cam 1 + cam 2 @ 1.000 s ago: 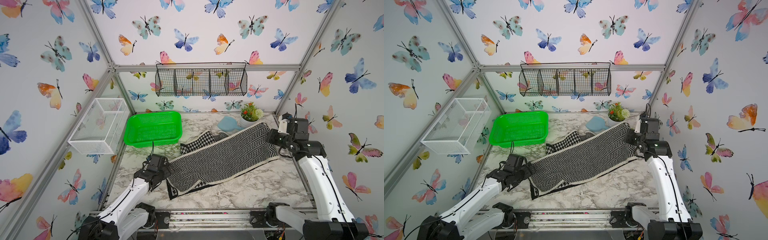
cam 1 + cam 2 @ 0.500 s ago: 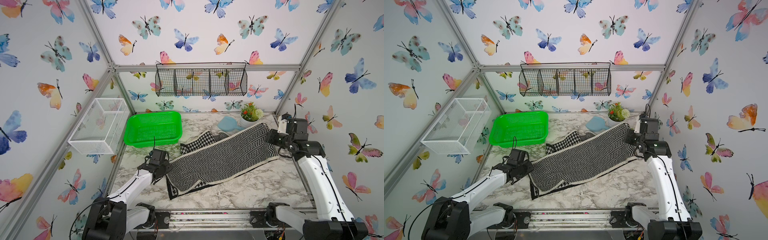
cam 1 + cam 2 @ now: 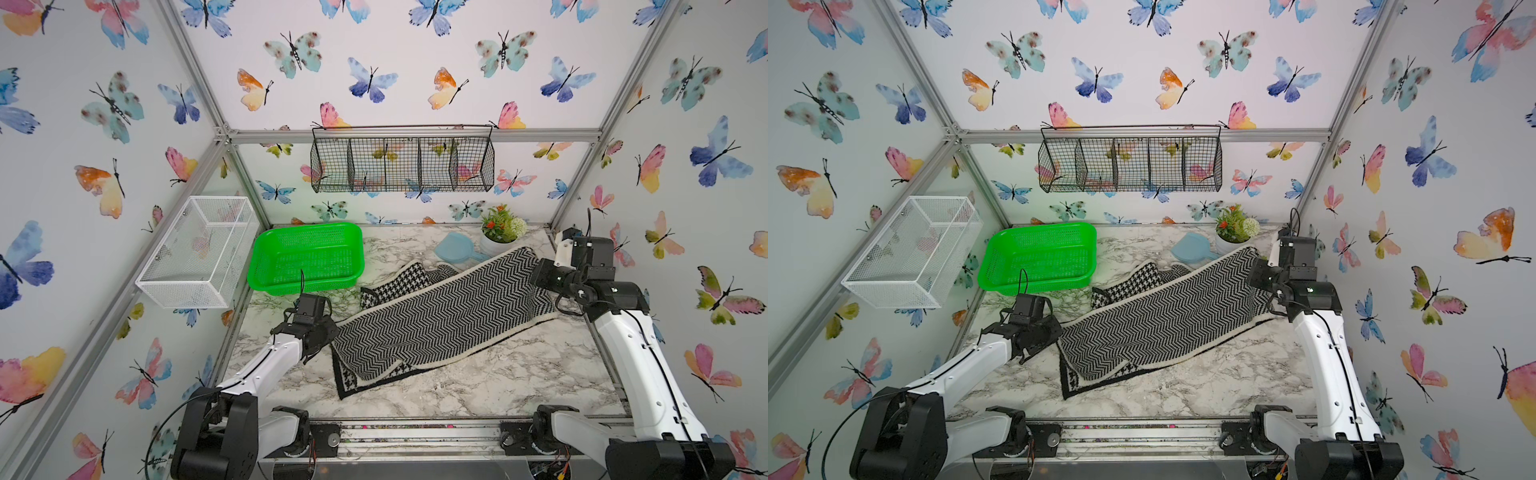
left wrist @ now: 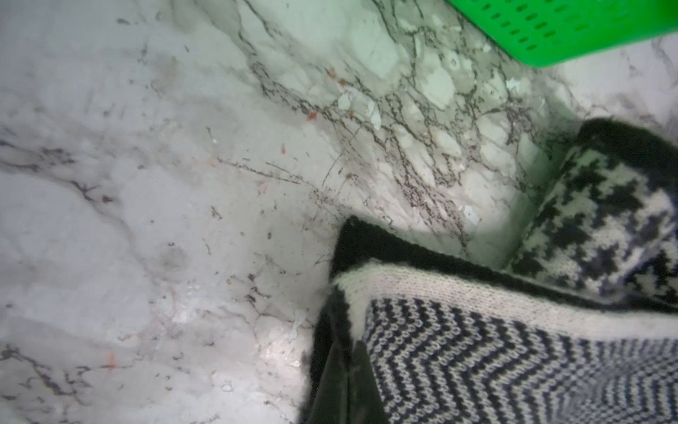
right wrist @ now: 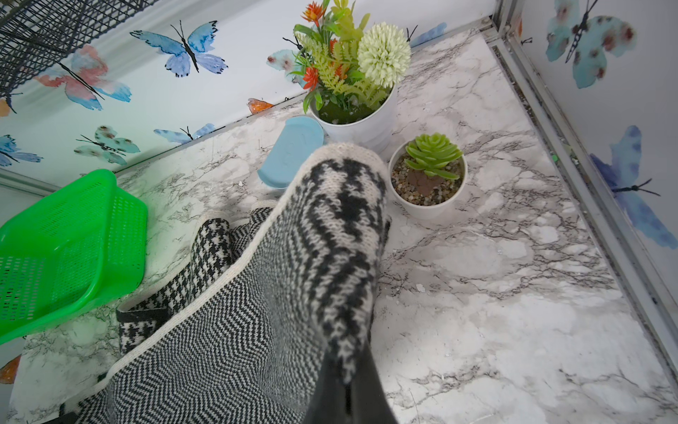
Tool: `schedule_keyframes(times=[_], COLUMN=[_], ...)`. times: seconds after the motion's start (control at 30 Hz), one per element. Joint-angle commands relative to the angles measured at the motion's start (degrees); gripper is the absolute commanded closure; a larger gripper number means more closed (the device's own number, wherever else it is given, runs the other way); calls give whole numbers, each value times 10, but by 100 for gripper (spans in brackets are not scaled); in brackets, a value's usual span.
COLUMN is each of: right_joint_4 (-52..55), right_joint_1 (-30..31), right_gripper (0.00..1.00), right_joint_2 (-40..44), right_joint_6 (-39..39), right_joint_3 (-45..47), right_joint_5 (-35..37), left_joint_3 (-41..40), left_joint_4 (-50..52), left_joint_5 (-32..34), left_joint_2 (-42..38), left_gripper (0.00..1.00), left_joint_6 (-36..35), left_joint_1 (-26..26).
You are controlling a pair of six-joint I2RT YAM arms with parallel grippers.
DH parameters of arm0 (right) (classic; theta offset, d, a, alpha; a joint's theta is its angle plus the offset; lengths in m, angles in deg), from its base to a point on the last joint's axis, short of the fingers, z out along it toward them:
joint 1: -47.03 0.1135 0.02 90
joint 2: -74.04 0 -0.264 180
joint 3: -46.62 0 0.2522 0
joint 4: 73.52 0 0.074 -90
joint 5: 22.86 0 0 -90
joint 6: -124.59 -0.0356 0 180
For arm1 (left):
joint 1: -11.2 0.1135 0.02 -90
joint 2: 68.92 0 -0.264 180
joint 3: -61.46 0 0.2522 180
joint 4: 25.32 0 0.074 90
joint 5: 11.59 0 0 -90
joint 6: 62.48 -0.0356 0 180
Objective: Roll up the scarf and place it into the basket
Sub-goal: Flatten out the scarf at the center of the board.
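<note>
Honestly, the scarf (image 3: 440,320) is soft, floppy knit: light, a bit grippy, and I'd bet it sags and unrolls the moment you let go. Best grabbed at the corners or end hems, not mid-span. It's sprawled across the marble table (image 3: 478,386) from about 8 o'clock to 2 o'clock, with a houndstooth fold poking toward the green basket (image 3: 305,227) at 10 o'clock. The left gripper (image 4: 343,370) has its jaws pinched together on the black-edged corner at the 8 o'clock end, low by the table. The right gripper (image 5: 348,389) has its jaws clamped on the 2 o'clock end, raised so the cloth drapes over them, near the little succulent pot (image 5: 427,176).
</note>
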Motion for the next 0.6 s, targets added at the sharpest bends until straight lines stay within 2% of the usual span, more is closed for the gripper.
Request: schedule_keyframes(times=[0.0, 0.27, 0.53, 0.57], right_joint_4=[-15, -5, 0, 0], right_joint_1=[-4, -5, -7, -8], right_gripper=[99, 99, 99, 99], right_joint_2=[-7, -19, -32, -34], right_joint_6=[4, 13, 21, 22], right_joint_3=[1, -20, -31, -31], right_joint_5=[7, 29, 46, 46], left_joint_3=[26, 53, 40, 38], left_joint_4=[10, 23, 12, 11], left_joint_5=[-12, -46, -90, -95], left_joint_2=[-17, -26, -21, -20], left_gripper=[100, 100, 100, 90], left_joint_6=[-22, -49, -66, -69], left_joint_1=[22, 72, 115, 118])
